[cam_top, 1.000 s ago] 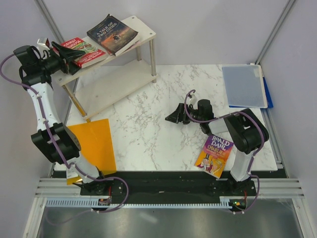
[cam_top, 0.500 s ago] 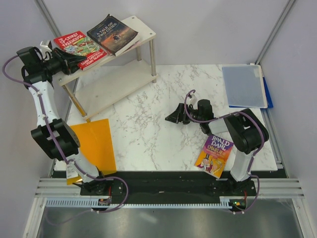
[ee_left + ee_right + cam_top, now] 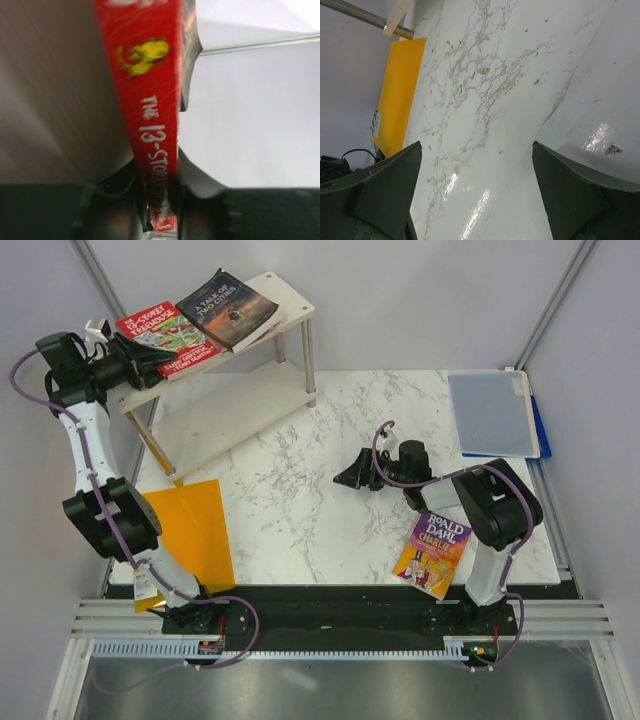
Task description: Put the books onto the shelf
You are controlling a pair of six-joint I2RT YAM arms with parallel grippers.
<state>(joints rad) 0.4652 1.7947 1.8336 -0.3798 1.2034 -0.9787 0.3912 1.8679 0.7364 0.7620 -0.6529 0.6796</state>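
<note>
Left pincer (image 3: 149,357) pinching red-green "Treehouse" paperback (image 3: 168,335) at left end of pale wooden two-tier shelf (image 3: 285,298), top board. Right pincer (image 3: 347,478) spread.

The worktop (image 3: 300,520) carries the shelf (image 3: 232,410), orange sheet (image 3: 195,530), folder (image 3: 492,412) well off the right jaws, Dahl book (image 3: 433,552) at the near edge. The shelf top holds Treehouse (image 3: 165,335), between the left jaws, and Two Cities (image 3: 227,308) just beyond.
</note>
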